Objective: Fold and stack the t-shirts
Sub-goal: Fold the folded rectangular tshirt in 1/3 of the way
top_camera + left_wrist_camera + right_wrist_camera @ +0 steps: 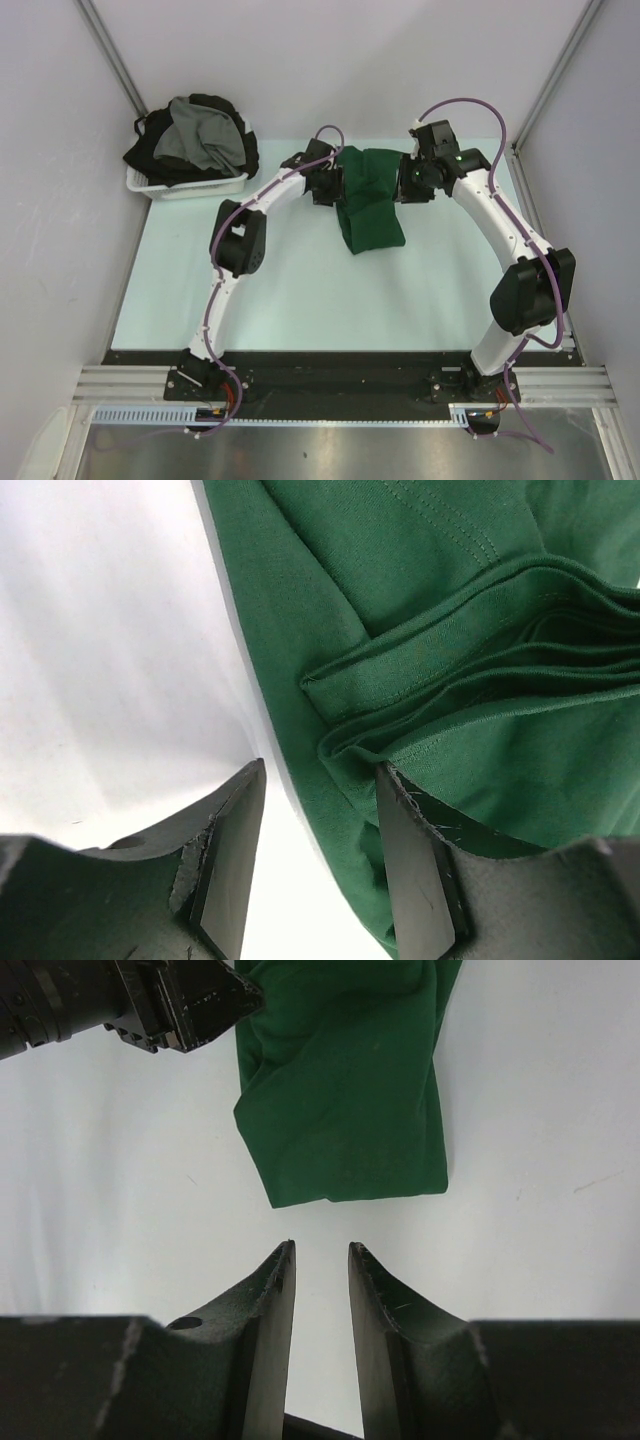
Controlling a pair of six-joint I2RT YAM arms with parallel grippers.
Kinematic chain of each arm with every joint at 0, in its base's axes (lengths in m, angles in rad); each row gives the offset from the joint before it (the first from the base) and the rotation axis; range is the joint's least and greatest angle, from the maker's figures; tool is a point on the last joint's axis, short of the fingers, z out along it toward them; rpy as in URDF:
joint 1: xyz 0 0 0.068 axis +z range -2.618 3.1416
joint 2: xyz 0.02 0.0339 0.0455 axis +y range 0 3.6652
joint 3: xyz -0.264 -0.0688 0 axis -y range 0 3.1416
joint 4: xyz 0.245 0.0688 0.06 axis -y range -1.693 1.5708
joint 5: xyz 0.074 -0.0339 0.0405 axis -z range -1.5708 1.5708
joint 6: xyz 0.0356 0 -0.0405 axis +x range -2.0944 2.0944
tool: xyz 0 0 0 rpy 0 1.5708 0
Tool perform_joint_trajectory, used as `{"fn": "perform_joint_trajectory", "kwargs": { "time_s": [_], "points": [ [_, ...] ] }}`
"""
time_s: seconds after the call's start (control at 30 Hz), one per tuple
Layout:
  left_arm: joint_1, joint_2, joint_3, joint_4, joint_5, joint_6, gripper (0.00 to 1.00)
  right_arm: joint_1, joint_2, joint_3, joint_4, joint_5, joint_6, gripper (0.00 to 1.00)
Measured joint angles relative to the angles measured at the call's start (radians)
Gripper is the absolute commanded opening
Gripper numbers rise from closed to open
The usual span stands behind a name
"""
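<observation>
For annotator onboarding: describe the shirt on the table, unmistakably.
On the pale table, look at the far middle, between the left gripper and right gripper. The green shirt lies there, partly folded. It alone is green; the grey and black shirts are heaped in the basket, far left.

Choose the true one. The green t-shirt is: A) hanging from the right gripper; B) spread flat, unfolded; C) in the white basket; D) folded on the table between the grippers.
D: the green t-shirt lies folded on the table, left gripper and right gripper flanking it.
</observation>
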State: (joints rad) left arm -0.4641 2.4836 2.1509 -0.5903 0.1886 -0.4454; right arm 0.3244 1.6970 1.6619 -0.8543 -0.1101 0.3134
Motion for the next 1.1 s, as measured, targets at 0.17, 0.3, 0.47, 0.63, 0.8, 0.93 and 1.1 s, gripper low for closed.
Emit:
{"fn": "perform_joint_trajectory", "kwargs": {
  "time_s": [0.17, 0.3, 0.47, 0.63, 0.8, 0.93, 1.1],
  "points": [
    [-0.001, -0.002, 0.000, 0.000, 0.003, 0.000, 0.53, 0.004, 0.000, 0.000, 0.000, -0.003, 0.000, 0.32],
    [-0.003, -0.008, 0.000, 0.000, 0.005, 0.000, 0.52, 0.008, 0.000, -0.007, 0.006, -0.004, 0.007, 0.33],
    [-0.008, -0.019, 0.000, -0.003, 0.006, 0.000, 0.51, 0.018, 0.000, -0.012, 0.012, -0.005, 0.012, 0.32],
    [-0.016, -0.032, 0.000, -0.003, 0.006, 0.000, 0.47, 0.023, 0.000, -0.012, 0.019, -0.011, 0.018, 0.32],
    [-0.026, -0.038, 0.000, -0.003, 0.006, 0.000, 0.49, 0.025, 0.000, -0.013, 0.021, -0.011, 0.018, 0.32],
    [-0.031, -0.038, 0.000, -0.005, 0.005, 0.000, 0.49, 0.025, 0.000, -0.013, 0.021, -0.011, 0.018, 0.32],
    [-0.032, -0.038, 0.000, -0.014, -0.003, 0.002, 0.50, 0.025, 0.000, -0.023, 0.022, -0.011, 0.018, 0.32]
  ]
}}
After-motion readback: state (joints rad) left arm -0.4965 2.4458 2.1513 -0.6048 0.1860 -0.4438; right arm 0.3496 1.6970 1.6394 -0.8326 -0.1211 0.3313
